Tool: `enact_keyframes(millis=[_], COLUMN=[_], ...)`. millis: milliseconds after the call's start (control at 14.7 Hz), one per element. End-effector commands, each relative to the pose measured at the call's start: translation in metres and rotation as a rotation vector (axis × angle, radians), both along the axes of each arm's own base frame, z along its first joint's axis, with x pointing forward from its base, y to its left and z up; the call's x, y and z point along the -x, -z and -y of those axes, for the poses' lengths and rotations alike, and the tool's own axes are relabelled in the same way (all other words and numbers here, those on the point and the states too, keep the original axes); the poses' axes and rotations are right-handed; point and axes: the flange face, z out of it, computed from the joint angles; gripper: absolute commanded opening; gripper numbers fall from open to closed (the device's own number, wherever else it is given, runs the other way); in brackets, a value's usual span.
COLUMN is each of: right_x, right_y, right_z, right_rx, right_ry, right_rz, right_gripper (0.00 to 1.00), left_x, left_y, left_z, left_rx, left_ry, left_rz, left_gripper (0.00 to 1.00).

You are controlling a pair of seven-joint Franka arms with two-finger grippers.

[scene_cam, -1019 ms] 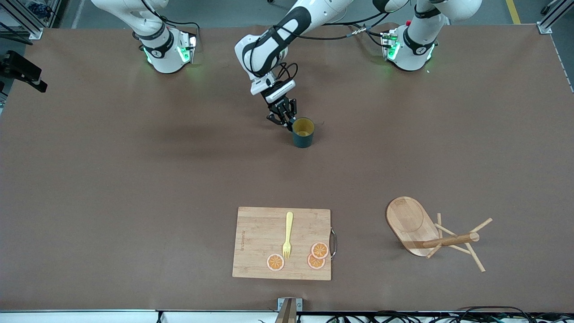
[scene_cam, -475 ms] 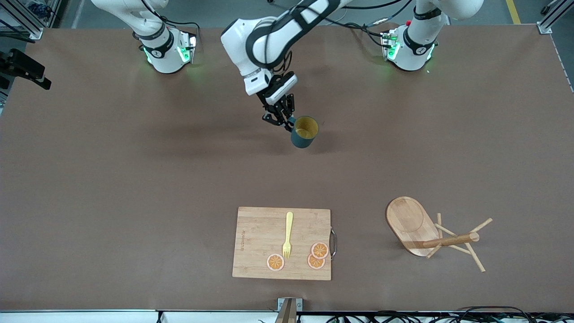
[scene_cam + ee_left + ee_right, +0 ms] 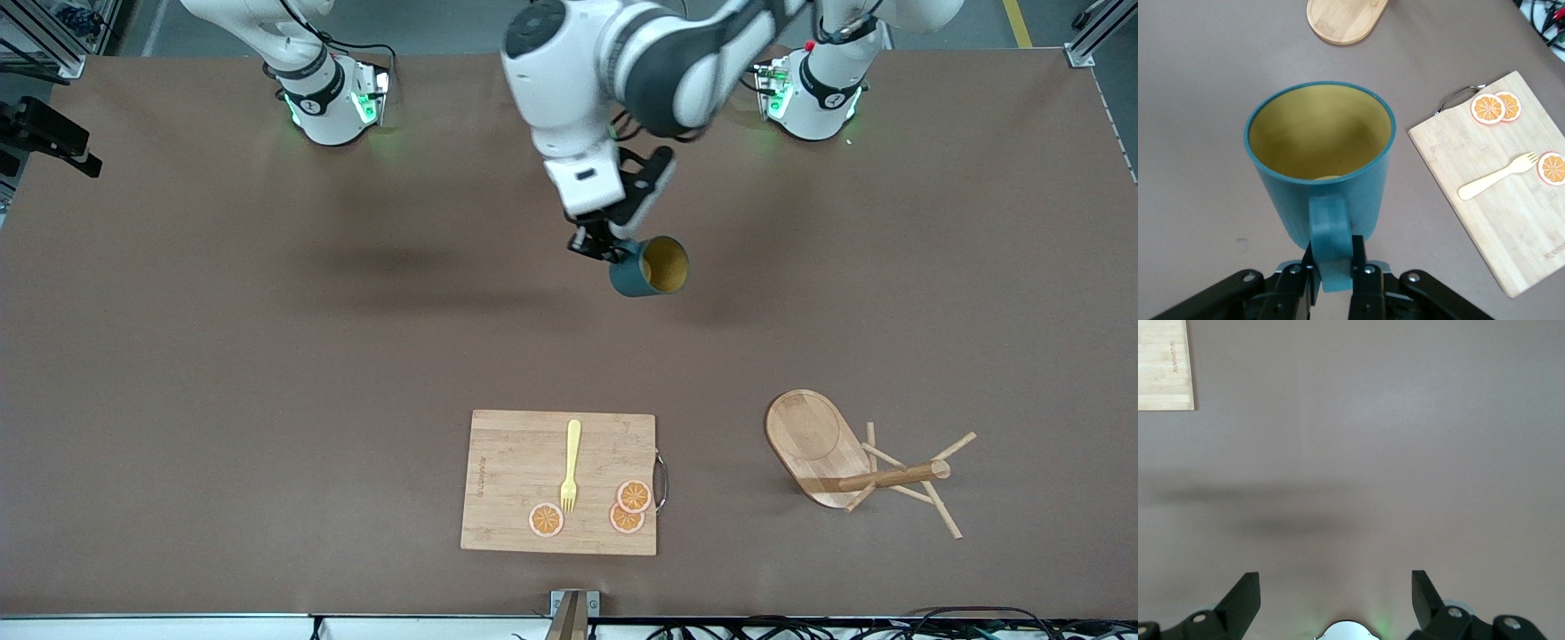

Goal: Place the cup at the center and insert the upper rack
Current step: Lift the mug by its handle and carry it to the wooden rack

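The bench (image 3: 267,356) carries the upper rack (image 3: 853,467) standing on its base, post pointing up, nearer the front camera than the cup (image 3: 651,268). The left hand (image 3: 597,247) is clamped on the cup's handle, holding it in the air over the bench's middle, mouth tilted toward the rack. The right hand (image 3: 1335,593) waits, fingers apart, over bare bench. The left arm seems nearer the rack.
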Motion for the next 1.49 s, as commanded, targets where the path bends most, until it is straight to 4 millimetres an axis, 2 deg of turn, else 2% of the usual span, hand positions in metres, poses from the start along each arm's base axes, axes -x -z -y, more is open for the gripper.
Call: enact_keyframes(millis=[0,68,272,475,747,951,1155,1426], right_x=[0.008,0.008,0.007,0.007,0.006,0.007,0.007,0.007], right_y=[-0.002,-0.002,-0.004,-0.005,-0.005,-0.005,-0.004,-0.005], right_z=[0.002,0.002,0.001,0.000,-0.001,0.000,0.001,0.002], right_rx=[-0.018,-0.018,-0.016,-0.016,-0.015,-0.016,-0.016,-0.016], right_ry=[0.011,0.011,0.007,0.004,-0.001,0.001,0.002,0.004], right_rz=[0.009,0.009,0.016,0.019,0.021,0.021,0.018,0.021], right_gripper=[1.00,1.00,1.00,1.00,1.00,1.00,1.00,1.00], left_x=[-0.048,-0.071,-0.118,-0.154,-0.192,-0.215,-0.229,-0.243], left_y=[-0.025,-0.038,-0.053,-0.058,-0.055,-0.035,-0.013,0.009], left_z=[-0.052,-0.080,-0.150,-0.218,-0.292,-0.332,-0.366,-0.411], left_rx=[0.124,0.192,0.336,0.477,0.702,0.876,0.911,1.062], left_ry=[-0.022,-0.038,-0.072,-0.075,-0.133,-0.175,-0.171,-0.182], left_rz=[-0.087,-0.115,-0.168,-0.199,-0.185,-0.200,-0.182,-0.169], left_gripper=[0.00,0.00,0.00,0.00,0.00,0.00,0.00,0.00])
